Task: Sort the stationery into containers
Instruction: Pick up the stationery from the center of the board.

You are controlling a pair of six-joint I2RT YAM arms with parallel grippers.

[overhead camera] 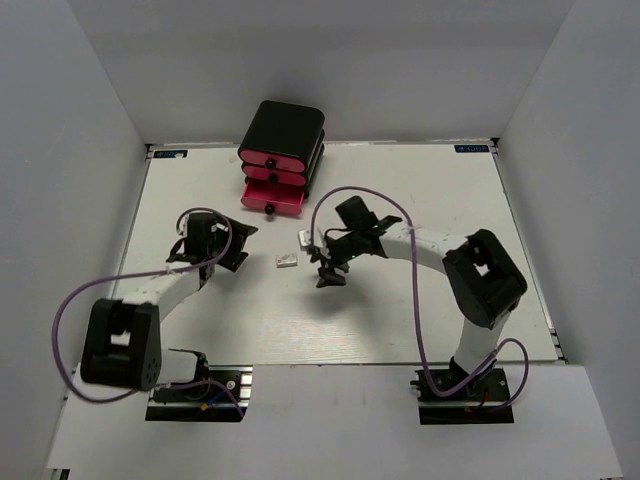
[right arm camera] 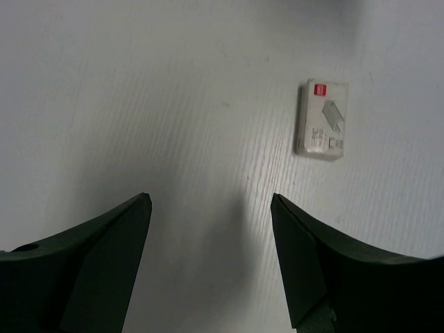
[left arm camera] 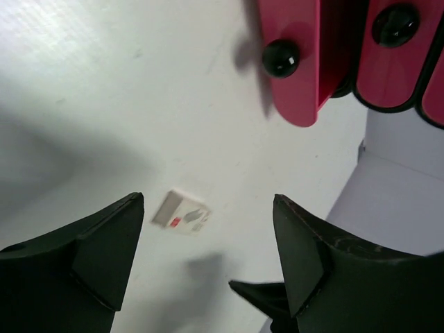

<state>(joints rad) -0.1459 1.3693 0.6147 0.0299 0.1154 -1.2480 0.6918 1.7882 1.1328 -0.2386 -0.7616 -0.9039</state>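
A tiny white rectangular eraser (overhead camera: pixel 286 261) lies on the white table between my two grippers. In the left wrist view the eraser (left arm camera: pixel 180 211) lies just beyond my open left gripper (left arm camera: pixel 208 199), toward its left finger. In the right wrist view the eraser (right arm camera: pixel 321 119) lies ahead and to the right of my open right gripper (right arm camera: pixel 210 198). The black box of pink-red drawers (overhead camera: pixel 280 160) stands at the back, its bottom drawer (overhead camera: pixel 272 198) pulled out; that drawer also shows in the left wrist view (left arm camera: pixel 298 76). The left gripper (overhead camera: pixel 243 247) and right gripper (overhead camera: pixel 322 268) are both empty. No markers or pen are in view.
A small white piece (overhead camera: pixel 303 240) shows beside the right wrist; I cannot tell what it is. A dark tip of the right gripper (left arm camera: pixel 277 295) shows low in the left wrist view. White walls enclose the table (overhead camera: pixel 450 200) on three sides.
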